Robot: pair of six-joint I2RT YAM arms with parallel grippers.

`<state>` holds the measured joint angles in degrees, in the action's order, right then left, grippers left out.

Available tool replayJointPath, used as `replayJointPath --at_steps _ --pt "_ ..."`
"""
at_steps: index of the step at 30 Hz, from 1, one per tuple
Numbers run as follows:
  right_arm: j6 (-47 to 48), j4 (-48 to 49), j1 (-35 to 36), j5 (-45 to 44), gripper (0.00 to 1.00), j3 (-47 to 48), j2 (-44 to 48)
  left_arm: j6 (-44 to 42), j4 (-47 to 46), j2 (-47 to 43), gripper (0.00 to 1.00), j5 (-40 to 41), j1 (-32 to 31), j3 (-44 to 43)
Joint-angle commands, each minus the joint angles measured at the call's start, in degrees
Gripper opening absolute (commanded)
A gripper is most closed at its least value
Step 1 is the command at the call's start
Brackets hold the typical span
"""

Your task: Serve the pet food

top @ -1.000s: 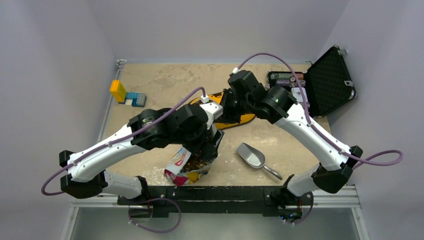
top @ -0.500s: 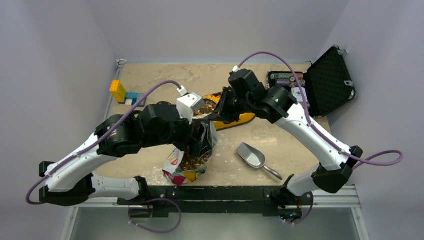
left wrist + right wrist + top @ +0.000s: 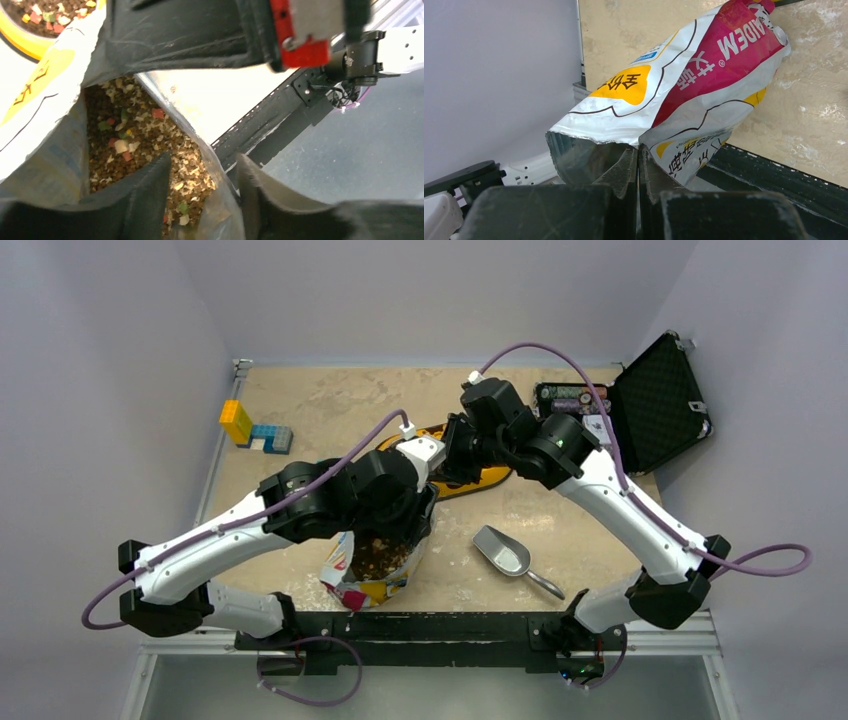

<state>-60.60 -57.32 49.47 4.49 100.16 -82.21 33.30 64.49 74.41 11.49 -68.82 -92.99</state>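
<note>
Pet food (image 3: pixel 145 145) lies inside bag (image 3: pixel 684 85), left end effector (image 3: pixel 204 162) straddling rim

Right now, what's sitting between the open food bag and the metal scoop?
Only bare tabletop, dusted with pale specks, separates the food bag from the metal scoop; the top view shows it.

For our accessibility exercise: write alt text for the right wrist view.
The right gripper, jaws shut, pinches the open rim of a red, white and yellow pet food bag, with the beige table behind it.
</note>
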Motion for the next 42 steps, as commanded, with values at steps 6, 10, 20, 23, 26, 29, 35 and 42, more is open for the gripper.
replayJointPath --at_steps 6,10,20,23,26,29,35,42 --pt "3.44 10.86 0.05 0.97 0.00 2.11 6.49 0.73 13.96 -1.90 0.57 8.18 -0.20 -6.06" --pt "4.56 10.68 0.10 0.04 0.00 1.73 8.12 0.18 15.77 -1.98 0.70 7.76 -0.09 -4.88" --pt "21.34 11.71 -1.28 -0.57 0.23 -1.66 10.11 1.33 11.63 -0.77 0.71 7.83 1.14 -3.23" --pt "31.75 4.35 -3.58 0.96 0.48 -2.16 9.03 1.92 10.39 -1.74 0.68 8.18 1.22 -1.54" --pt "38.79 2.97 -4.38 3.24 0.55 -10.35 12.60 2.11 9.31 -3.77 0.66 7.96 1.44 0.65" --pt "40.81 7.05 -4.34 11.21 0.59 -18.27 17.58 2.29 9.15 -5.45 0.66 7.48 1.58 1.84" --pt "36.96 8.44 0.98 11.32 0.58 -19.93 14.20 2.32 8.94 -6.48 0.66 7.05 1.67 2.13" --pt "28.04 2.40 1.94 -3.84 0.17 -7.54 1.97 2.34 10.19 -7.69 0.70 7.12 1.88 -1.07"
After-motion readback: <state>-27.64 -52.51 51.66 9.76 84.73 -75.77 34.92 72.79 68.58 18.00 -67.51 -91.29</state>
